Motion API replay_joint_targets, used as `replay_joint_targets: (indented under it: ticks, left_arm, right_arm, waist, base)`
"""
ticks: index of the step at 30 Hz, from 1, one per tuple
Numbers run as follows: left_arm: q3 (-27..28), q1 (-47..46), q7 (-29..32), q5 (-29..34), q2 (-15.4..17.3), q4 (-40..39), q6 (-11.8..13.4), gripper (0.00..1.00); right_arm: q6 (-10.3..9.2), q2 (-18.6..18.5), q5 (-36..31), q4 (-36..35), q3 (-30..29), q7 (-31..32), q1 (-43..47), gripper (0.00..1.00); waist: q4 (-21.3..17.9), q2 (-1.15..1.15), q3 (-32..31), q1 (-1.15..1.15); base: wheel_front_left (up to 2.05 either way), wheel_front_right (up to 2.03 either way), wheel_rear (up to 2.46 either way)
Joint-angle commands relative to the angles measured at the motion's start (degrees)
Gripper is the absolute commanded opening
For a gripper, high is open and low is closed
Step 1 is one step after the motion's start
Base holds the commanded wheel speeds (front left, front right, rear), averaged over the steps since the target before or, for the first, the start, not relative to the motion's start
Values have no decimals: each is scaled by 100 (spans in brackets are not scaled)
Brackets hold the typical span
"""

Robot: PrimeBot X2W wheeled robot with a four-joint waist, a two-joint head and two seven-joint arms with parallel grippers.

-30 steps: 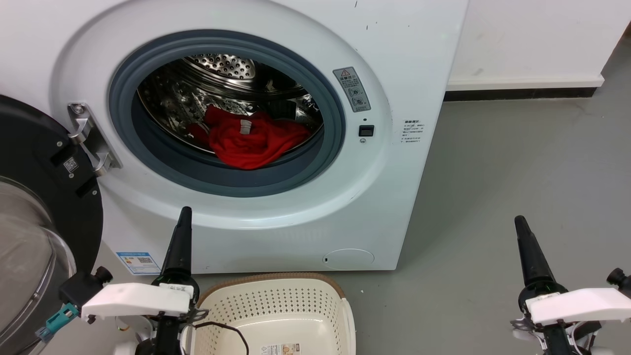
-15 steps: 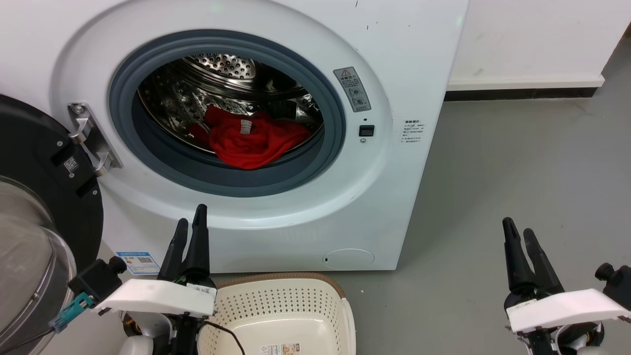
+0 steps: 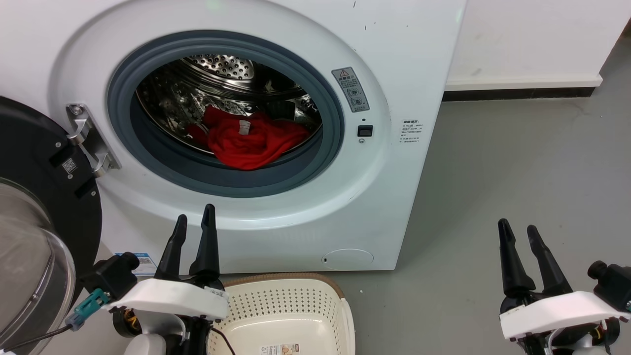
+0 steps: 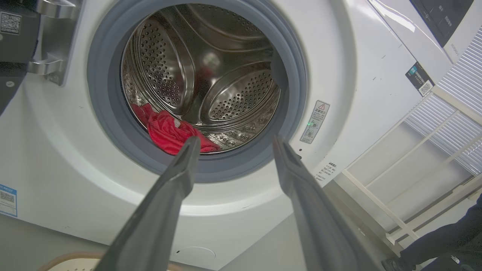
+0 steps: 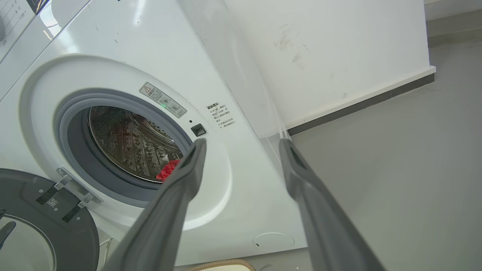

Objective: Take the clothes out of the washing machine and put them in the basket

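The red clothes [image 3: 249, 140] with a small white label lie at the front bottom of the steel drum inside the white washing machine [image 3: 389, 162], whose door [image 3: 34, 197] hangs open at the left. They also show as a red heap [image 4: 169, 131] in the left wrist view and a red scrap [image 5: 168, 169] in the right wrist view. The cream basket [image 3: 291, 286] stands on the floor below the porthole. My left gripper [image 3: 194, 218] is open, low in front of the washer beside the basket. My right gripper [image 3: 516, 228] is open over the floor to the right.
Grey floor [image 3: 517, 162] stretches right of the washer to a white wall with a dark skirting [image 3: 522, 92]. The open glass door takes up the left side. A white slatted rack [image 4: 444, 124] and a person's dark sleeve [image 4: 444, 244] show at the right of the left wrist view.
Both grippers stayed open over the last second. The left one shifted slightly right and up; the right one moved a little left.
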Motion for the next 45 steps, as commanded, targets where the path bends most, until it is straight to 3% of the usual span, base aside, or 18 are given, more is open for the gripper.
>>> replay_joint_targets:
  ticks: [1, 45]
  left_arm:
    - [-13, -54, -54, 209, 10, -69, 29, 100]
    - [-169, 97, -657, 2940, 8, 220, 326, 100]
  right_arm:
    - [1, 0, -196, -103, 1, -40, 20, 100]
    - [0, 8, -2888, -399, 49, -63, 281, 100]
  waist:
    - [-2, 0, 0, 0]
    - [26, 0, -30, 0]
  base:
    - [0, 0, 0]
    - [0, 0, 0]
